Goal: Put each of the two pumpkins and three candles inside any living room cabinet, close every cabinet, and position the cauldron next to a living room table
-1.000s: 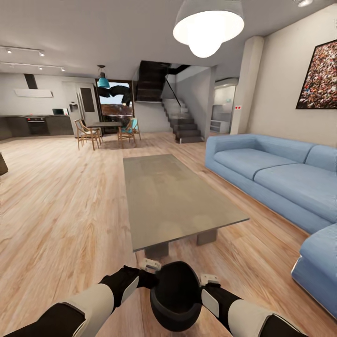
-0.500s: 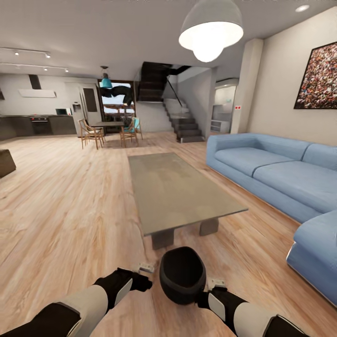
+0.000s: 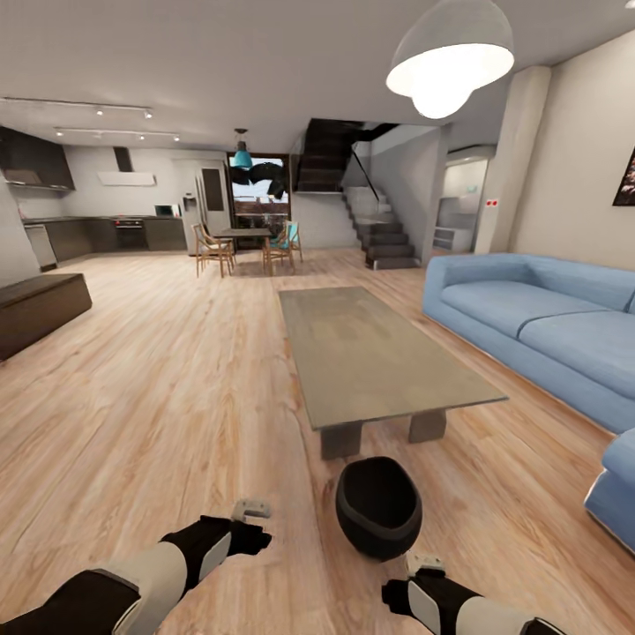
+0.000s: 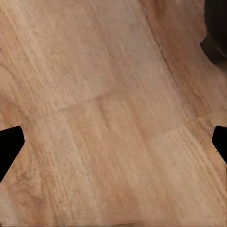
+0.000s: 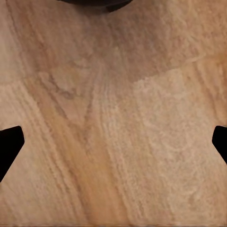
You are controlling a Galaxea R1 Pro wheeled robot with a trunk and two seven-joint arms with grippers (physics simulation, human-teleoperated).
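Note:
The black glossy cauldron (image 3: 377, 506) stands on the wood floor just off the near end of the low grey table (image 3: 379, 353). My left gripper (image 3: 250, 527) hovers over the floor to its left, apart from it. My right gripper (image 3: 409, 586) hangs just in front of the pot. Each wrist view looks straight down at bare floorboards, with the left gripper (image 4: 113, 146) and the right gripper (image 5: 113, 144) both open and nothing between the fingers. A dark edge of the cauldron (image 5: 94, 4) shows in the right wrist view. The long dark-brown cabinet (image 3: 40, 309) stands at the far left, its fronts looking shut.
A blue sofa (image 3: 538, 326) runs along the right side, close to the table. Wide open wood floor (image 3: 159, 397) lies between the table and the cabinet. A dining table with chairs (image 3: 242, 247), the kitchen and a staircase (image 3: 379, 234) are at the back.
The cauldron was held between both grippers; it now rests on the floor and both grippers have drawn back from it. The head view has swung left, bringing the cabinet into sight.

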